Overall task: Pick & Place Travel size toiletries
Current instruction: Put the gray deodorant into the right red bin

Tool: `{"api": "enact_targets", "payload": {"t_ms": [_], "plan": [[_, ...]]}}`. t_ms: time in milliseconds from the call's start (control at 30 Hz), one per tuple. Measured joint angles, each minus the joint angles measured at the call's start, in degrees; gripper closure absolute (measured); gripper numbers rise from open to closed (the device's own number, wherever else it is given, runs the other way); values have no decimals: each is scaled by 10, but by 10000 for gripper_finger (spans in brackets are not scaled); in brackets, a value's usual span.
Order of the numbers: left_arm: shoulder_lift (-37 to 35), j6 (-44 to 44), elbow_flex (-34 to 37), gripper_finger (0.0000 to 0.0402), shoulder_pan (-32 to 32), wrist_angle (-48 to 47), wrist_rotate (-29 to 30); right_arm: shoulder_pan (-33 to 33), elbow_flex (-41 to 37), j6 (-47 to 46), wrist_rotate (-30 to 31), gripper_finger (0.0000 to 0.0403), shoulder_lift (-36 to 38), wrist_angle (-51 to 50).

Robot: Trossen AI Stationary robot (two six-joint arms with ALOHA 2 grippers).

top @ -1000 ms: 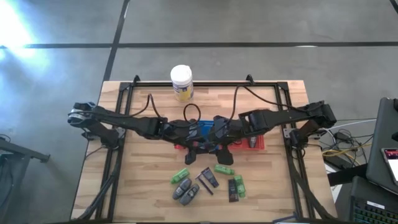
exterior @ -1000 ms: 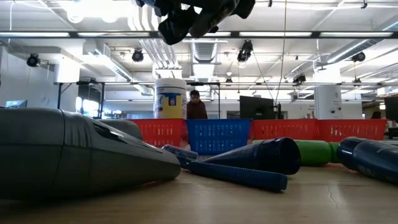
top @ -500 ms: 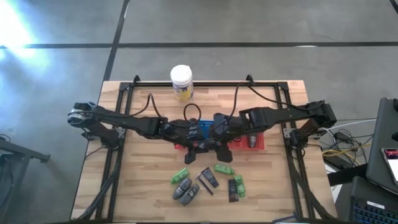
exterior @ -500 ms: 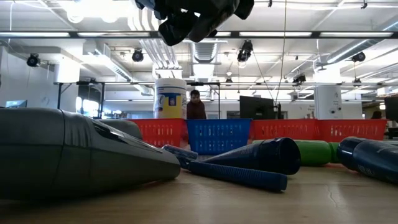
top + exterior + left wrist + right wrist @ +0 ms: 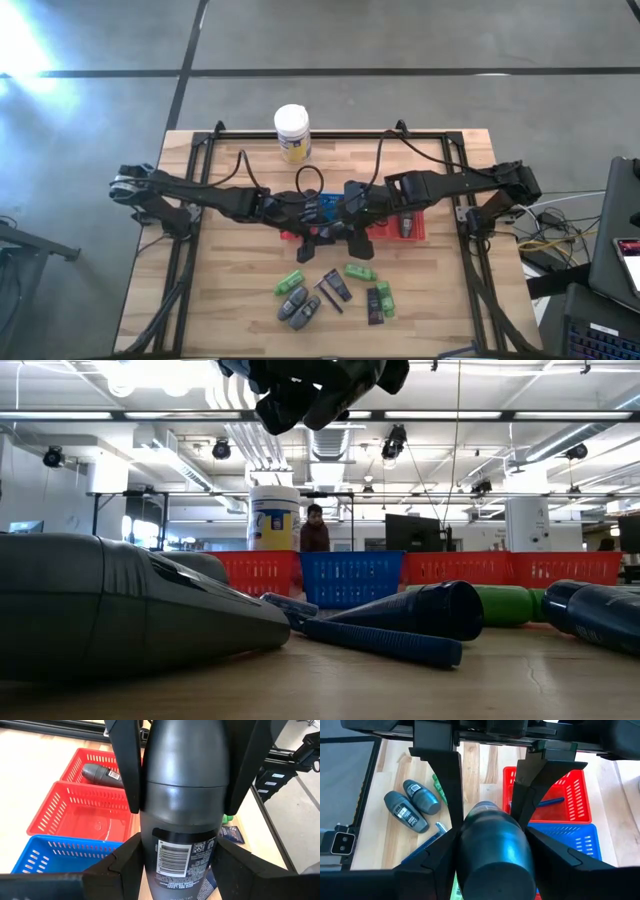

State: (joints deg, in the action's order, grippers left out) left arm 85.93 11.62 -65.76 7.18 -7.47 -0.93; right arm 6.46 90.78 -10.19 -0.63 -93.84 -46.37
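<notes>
A grey oval bottle (image 5: 182, 795) hangs in the air over the baskets at mid-table, between both grippers, which meet tip to tip. My left gripper (image 5: 177, 847) is shut on its labelled body, my right gripper (image 5: 492, 835) on its smooth cap end. In the high view the two show as one dark mass (image 5: 335, 225). Several more toiletries lie on the wood toward the near edge: green bottles (image 5: 290, 281), grey bottles (image 5: 298, 310) and black tubes (image 5: 375, 303). Another grey bottle (image 5: 102, 774) lies in a red basket (image 5: 80, 805). My left gripper pinches the bottle's labelled body (image 5: 150, 855) between its two fingers, one on each narrow side. The fingers lie along the bottle. The bottle is lifted clear above the baskets. My right gripper pinches the bottle's smooth cap end (image 5: 470, 837) between its two fingers (image 5: 125, 767), coming from the opposite side to the left one. Its fingers also lie along the bottle, slanting down.
A blue basket (image 5: 325, 206) sits between red baskets (image 5: 412, 228) under the grippers. A white jar with a yellow label (image 5: 292, 133) stands at the far edge. A black frame (image 5: 200, 150) runs round the table. A person (image 5: 316, 530) shows far behind the table.
</notes>
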Motion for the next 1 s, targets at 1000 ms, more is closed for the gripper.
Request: {"api": "enact_targets", "payload": {"t_ms": [1000], "plan": [[-30, 125, 11, 58, 61, -173, 106, 1, -278, -535, 244, 204, 277, -253]]}}
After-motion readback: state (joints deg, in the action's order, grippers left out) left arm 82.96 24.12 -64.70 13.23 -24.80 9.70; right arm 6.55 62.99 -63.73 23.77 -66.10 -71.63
